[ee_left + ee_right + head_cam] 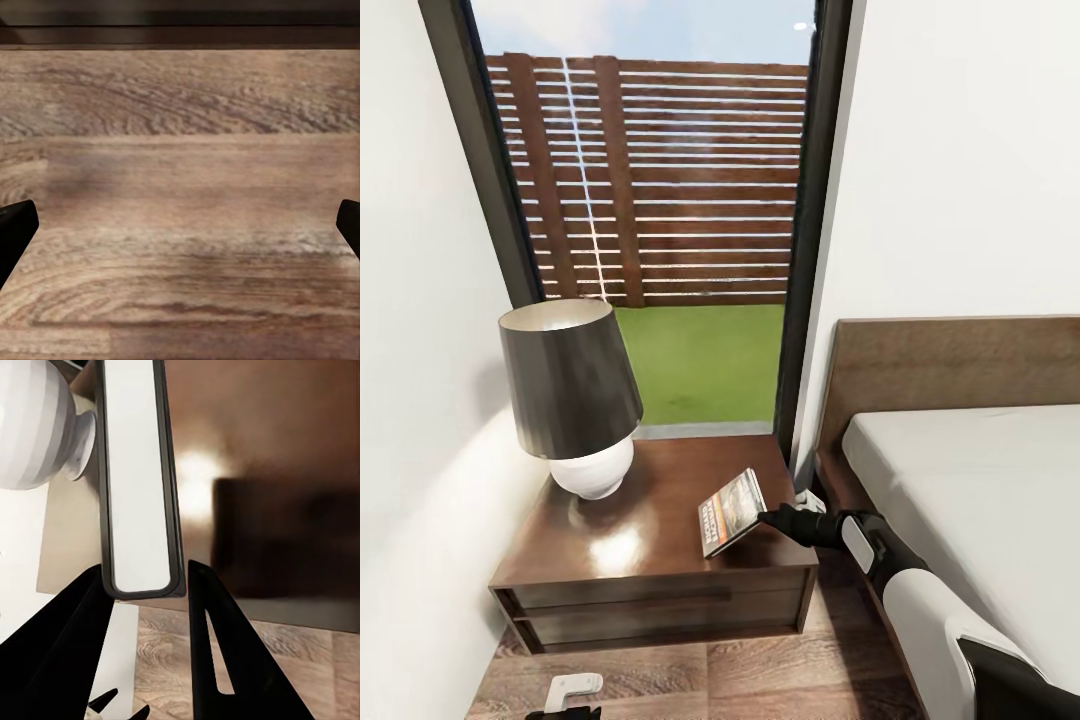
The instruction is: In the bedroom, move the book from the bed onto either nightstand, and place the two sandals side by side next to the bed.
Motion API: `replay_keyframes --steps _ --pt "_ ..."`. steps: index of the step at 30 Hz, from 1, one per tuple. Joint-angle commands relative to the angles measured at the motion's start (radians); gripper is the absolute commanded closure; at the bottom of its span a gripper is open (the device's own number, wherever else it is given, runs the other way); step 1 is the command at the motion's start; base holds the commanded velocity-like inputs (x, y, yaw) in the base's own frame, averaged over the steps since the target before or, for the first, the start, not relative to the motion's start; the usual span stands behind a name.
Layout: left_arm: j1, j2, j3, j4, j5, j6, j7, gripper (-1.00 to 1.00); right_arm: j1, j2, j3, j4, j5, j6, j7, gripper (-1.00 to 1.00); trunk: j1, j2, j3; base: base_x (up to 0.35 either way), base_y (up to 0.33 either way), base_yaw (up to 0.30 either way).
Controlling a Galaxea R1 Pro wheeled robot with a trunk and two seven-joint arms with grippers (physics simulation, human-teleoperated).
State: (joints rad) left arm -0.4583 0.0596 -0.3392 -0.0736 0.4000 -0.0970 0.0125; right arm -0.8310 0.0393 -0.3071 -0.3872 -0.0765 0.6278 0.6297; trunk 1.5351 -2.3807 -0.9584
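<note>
One book (732,513) is held tilted over the right front part of the nightstand (650,560), its cover facing up and toward the room, its lower edge close to the glossy surface; contact with the surface cannot be told. Right gripper (768,520): black, reaching in from the bed (970,480) side, its jaws narrow and closed on the book's edge. In the right wrist view the book (136,480) appears edge-on, white pages between dark covers, clamped between the two black fingers (217,652) of the right gripper (146,585). Lamp (572,405): dark shade, white rounded base, standing on the left rear of the nightstand, well apart from the book; its base (34,427) also shows beyond the book in the right wrist view. Left gripper (180,225): jaws wide, black tips at both edges of the left wrist view, above bare wood-plank floor (180,165). Window (660,200): dark-framed, behind the nightstand, with slatted fence and grass outside.
</note>
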Motion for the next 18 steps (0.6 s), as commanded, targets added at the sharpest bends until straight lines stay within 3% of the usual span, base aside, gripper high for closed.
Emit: replay_keyframes --steps 1,18 --pt "0.000 0.000 -0.009 0.000 0.008 -0.003 0.001 -1.00 0.000 0.001 -0.004 -0.001 -0.008 0.008 -0.002 1.00 0.000 0.000 -0.001 0.000 0.000 0.000" --pt "0.000 0.000 -0.009 0.000 0.008 -0.007 0.001 -1.00 0.000 0.001 -0.004 -0.001 -0.009 0.008 -0.002 1.00 0.000 0.000 -0.001 0.000 0.000 0.000"
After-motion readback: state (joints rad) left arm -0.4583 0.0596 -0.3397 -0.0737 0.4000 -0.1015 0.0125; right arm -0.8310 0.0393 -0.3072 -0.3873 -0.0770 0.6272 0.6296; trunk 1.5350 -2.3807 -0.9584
